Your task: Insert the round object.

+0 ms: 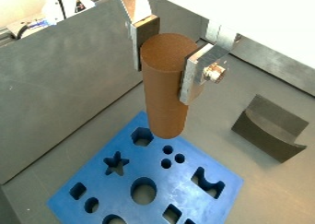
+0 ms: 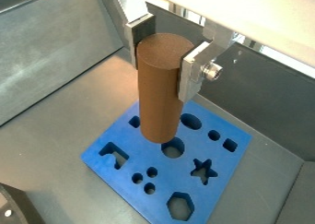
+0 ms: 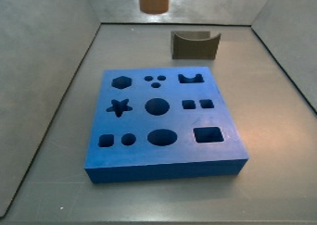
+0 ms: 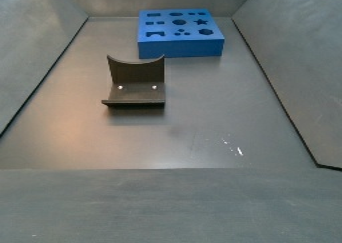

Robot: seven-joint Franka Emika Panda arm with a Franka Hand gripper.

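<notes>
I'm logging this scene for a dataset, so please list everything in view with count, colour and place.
Peg: one, brown, upright between the end effector's fingers, raised above the blue block.
Blue block: one, blue, flat on the floor, with cut-outs of several shapes including round holes.
Curved block: one, dark grey, on the floor apart from the blue block.
Enclosure walls: grey, around the floor.
End effector: one, silver fingers closed on the peg's upper part; out of frame in both side views.

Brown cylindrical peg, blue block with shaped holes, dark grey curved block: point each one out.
brown cylindrical peg (image 2: pixel 157 89): a wrist view, mid-shaft, held in the gripper (image 2: pixel 168 65).
blue block with shaped holes (image 3: pixel 165 121): a side view, bare top face.
dark grey curved block (image 4: pixel 135 82): a side view, inner curved face.
</notes>
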